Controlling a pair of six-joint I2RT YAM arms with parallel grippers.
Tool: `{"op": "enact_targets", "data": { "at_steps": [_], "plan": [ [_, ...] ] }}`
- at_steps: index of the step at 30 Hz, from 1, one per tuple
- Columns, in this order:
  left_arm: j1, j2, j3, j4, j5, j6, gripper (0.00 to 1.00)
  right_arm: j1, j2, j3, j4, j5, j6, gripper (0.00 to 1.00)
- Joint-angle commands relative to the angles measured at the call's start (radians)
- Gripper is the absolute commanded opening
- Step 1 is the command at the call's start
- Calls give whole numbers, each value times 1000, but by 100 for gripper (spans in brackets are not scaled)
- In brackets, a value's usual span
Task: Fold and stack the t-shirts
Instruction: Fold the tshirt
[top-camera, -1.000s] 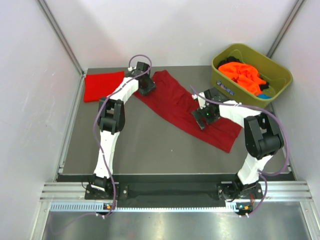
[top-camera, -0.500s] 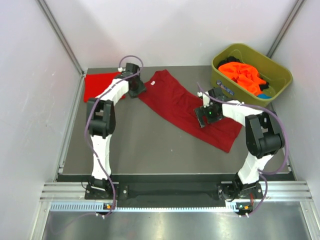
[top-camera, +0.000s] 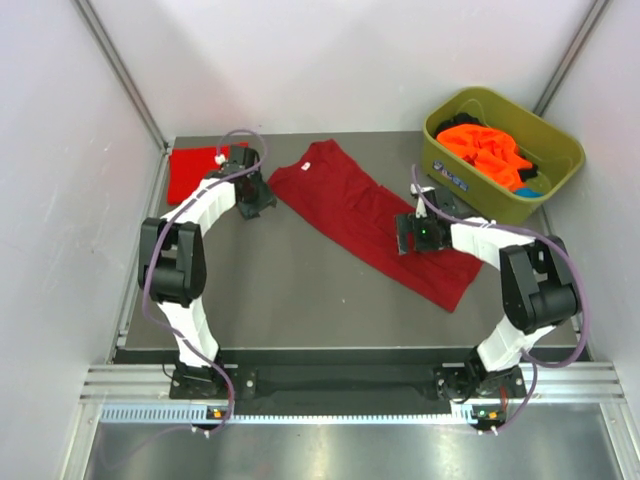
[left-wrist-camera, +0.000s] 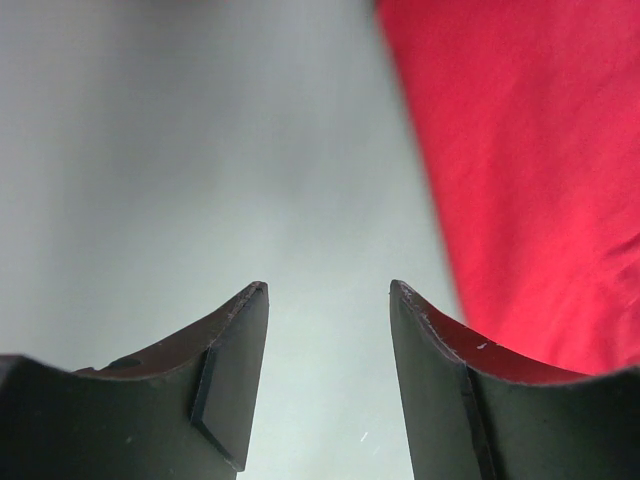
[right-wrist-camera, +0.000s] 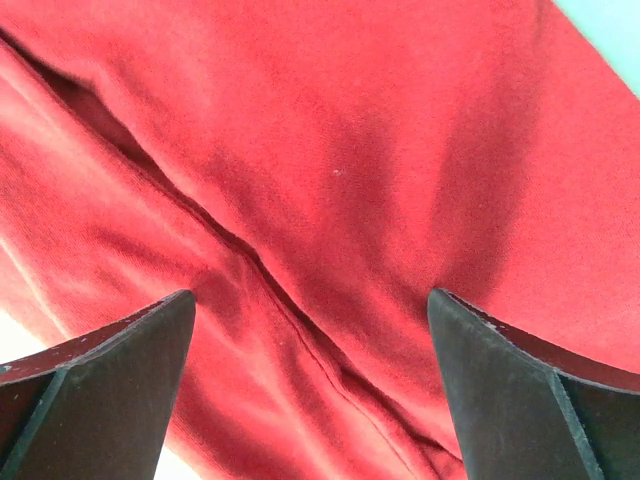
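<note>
Now the left gripper (left-wrist-camera: 328, 290), jaws parted and empty, hovers over the table (top-camera: 300, 290) beside the crimson shirt (top-camera: 350, 205); the right gripper (right-wrist-camera: 310, 300) spreads wide above that shirt.

Left pincer (left-wrist-camera: 328, 300) stands parted, right pincer (right-wrist-camera: 310, 300) spread wide.

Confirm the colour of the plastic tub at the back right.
The tub is olive green. It shows best in the top external view.

Spread t-shirt (top-camera: 350, 205) centre; folded t-shirt (top-camera: 190, 175) far-left; tub (top-camera: 485, 195) far-right.
</note>
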Motion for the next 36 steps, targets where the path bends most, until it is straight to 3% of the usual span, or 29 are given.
{"op": "enact_targets", "data": {
  "at_steps": [1,10,17,21,25,36],
  "plan": [
    [-9,-111,-77,48,54,0,57,14,-7,-109,-167,-15,169,100],
    [-11,-253,-221,79,155,-6,57,74,-182,-245,-119,23,386,100],
    [-25,-268,-287,151,247,-19,57,100,-322,-221,-196,93,434,100],
    [-26,-212,-252,177,260,-31,57,131,-371,-124,-259,106,387,100],
    [-26,-118,-194,229,237,-40,57,247,-351,-5,-288,165,296,100],
    [-25,155,14,282,126,-98,54,386,-311,34,-204,278,146,100]
  ]
}}
